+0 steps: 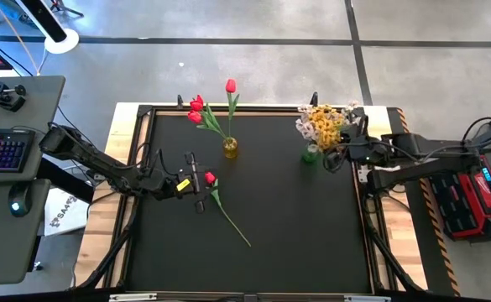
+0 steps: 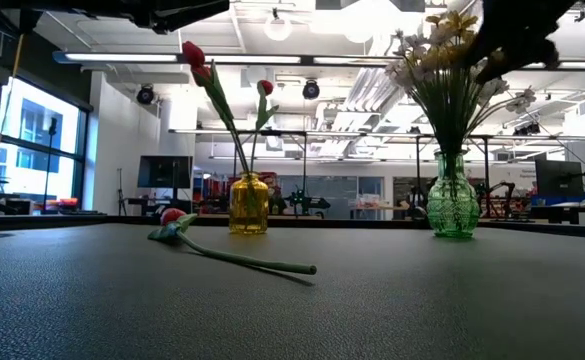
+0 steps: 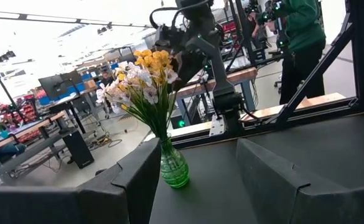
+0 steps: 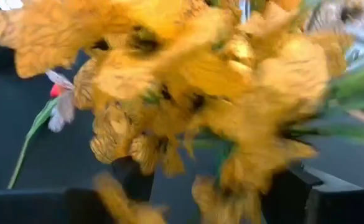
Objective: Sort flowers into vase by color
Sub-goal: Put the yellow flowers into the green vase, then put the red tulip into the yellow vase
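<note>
A yellow vase (image 1: 230, 148) at the far middle of the black mat holds three red tulips (image 1: 197, 110). To its right, a green vase (image 1: 311, 154) holds yellow and white blossom sprays (image 1: 325, 124). One red tulip (image 1: 220, 198) lies flat on the mat, bud (image 2: 175, 217) toward the left. My left gripper (image 1: 196, 180) hovers open above that bud, level, with nothing between its fingers (image 3: 138, 168). My right gripper (image 1: 336, 158) stands open high at the sprays' right side, tipped down into the yellow blossoms (image 4: 188, 93). My right gripper has its fingers (image 4: 300, 193) spread wide with yellow blossoms crowding in front of and between them. I cannot tell whether the fingers touch the petals. The sprays stand upright in the green vase (image 3: 174, 171).
A wooden frame (image 1: 127, 168) rims the mat. A desk with a keyboard (image 1: 2, 151) stands off the left edge. A person in green (image 3: 303, 37) stands beyond the table. The near half of the mat (image 1: 295, 243) is free room but for the lying tulip's stem.
</note>
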Controlling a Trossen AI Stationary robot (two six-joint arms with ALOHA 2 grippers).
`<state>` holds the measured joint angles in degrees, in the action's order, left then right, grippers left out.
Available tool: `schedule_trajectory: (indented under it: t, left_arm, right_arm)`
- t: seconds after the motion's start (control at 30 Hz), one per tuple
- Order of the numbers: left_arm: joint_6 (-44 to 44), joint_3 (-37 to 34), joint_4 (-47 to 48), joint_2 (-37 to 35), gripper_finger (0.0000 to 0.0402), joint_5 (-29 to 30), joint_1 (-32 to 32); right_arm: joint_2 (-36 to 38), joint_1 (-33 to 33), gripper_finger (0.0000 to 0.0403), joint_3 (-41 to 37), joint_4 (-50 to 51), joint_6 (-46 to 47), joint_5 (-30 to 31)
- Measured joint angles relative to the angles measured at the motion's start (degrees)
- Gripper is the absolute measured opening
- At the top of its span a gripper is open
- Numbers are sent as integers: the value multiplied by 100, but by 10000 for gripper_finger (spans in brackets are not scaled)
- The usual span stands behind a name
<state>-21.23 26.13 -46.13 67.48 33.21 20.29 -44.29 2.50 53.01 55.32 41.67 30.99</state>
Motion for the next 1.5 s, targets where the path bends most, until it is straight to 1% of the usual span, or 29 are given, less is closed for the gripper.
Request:
schedule_trajectory:
  t: [0.27, 0.33, 0.43, 0.53, 0.6, 0.73, 0.8, 0.87, 0.93, 1.07, 1.13, 1.17, 1.23, 1.3, 1.37, 1.43, 1.5]
  left_arm:
    - [-32, 0, -3, 0, 200, 0, 0]
    - [-33, 0, -2, 0, 200, 0, 0]
    - [-33, 0, 35, 0, 200, 3, 10]
    - [-37, 0, 208, 0, 200, 119, 20]
    - [-37, 0, 311, 0, 200, 290, 38]
    - [-72, 0, 450, 0, 200, 718, 153]
    - [-207, 0, 459, 0, 200, 868, 229]
    - [-356, 0, 456, 0, 200, 1014, 308]
    - [-470, 0, 446, 0, 200, 1169, 375]
    - [-501, 0, 452, 0, 200, 1444, 490]
    - [-557, 0, 475, 0, 200, 1651, 582]
    - [-660, 0, 478, 0, 200, 1827, 660]
    - [-950, 0, 486, -21, 200, 2348, 855]
    - [-1199, 0, 478, -71, 200, 2928, 1059]
    - [-1267, 0, 486, -141, 200, 3321, 1255]
    - [-1143, 0, 668, -219, 200, 3508, 1466]
    - [-884, 0, 1164, -300, 200, 3562, 1707]
  right_arm:
    - [-256, 0, 212, 774, 1239, 526, -969]
    - [-416, 0, 208, 943, 1506, 810, -1238]
    - [-713, 32, 200, 1168, 1837, 1146, -1799]
    - [-1043, 186, 192, 1292, 2082, 1372, -2220]
    - [-1251, 324, 185, 1383, 2180, 1426, -2392]
    - [-1587, 659, 171, 1667, 2397, 1649, -2426]
    - [-1699, 884, 165, 1845, 2509, 1807, -2551]
    - [-1782, 1142, 158, 2088, 2620, 2119, -2728]
    - [-1860, 1450, 152, 2328, 2683, 2506, -2780]
    - [-2060, 2167, 144, 2756, 2476, 3056, -2623]
    - [-2173, 2546, 142, 2860, 1895, 3071, -2328]
    - [-2234, 2710, 142, 2868, 1541, 2992, -2087]
    - [-2423, 2972, 142, 2870, 845, 2736, -1619]
    - [-2697, 3133, 142, 2870, 170, 2291, -1310]
    - [-3051, 3246, 142, 2870, -545, 1432, -1019]
    - [-3421, 3355, 142, 2870, -1166, 674, -698]
    - [-3789, 3394, 142, 2870, -1664, 217, -510]
